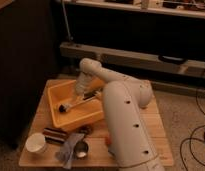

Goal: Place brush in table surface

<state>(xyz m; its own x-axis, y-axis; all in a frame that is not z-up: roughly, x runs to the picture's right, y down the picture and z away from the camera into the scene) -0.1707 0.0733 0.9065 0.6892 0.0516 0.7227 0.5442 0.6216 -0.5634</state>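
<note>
- Gripper [81,96]: lowered into the yellow bin [78,119], wrist coming down from above and behind. Fingers closed, just behind the pale handle of the brush [69,104].
- Brush: inside the bin, lying slanted. Its dark round head sits to the image-left of the gripper and a little nearer the camera, low in the bin. The rest of the handle runs out on the gripper's other side toward the bin's right wall.
- I cannot tell whether the brush is lifted off the bin floor.
- Table surface [155,120]: under the bin and all around the gripper's position; the brush is not on it.
- Arm [123,120]: large white link to the gripper's right, filling the near foreground.
- Nearer the camera than the gripper, outside the bin on the wood: white cup [36,143], dark can [55,135] on its side, grey cloth [68,151], metal cup [82,148], all close together.
</note>
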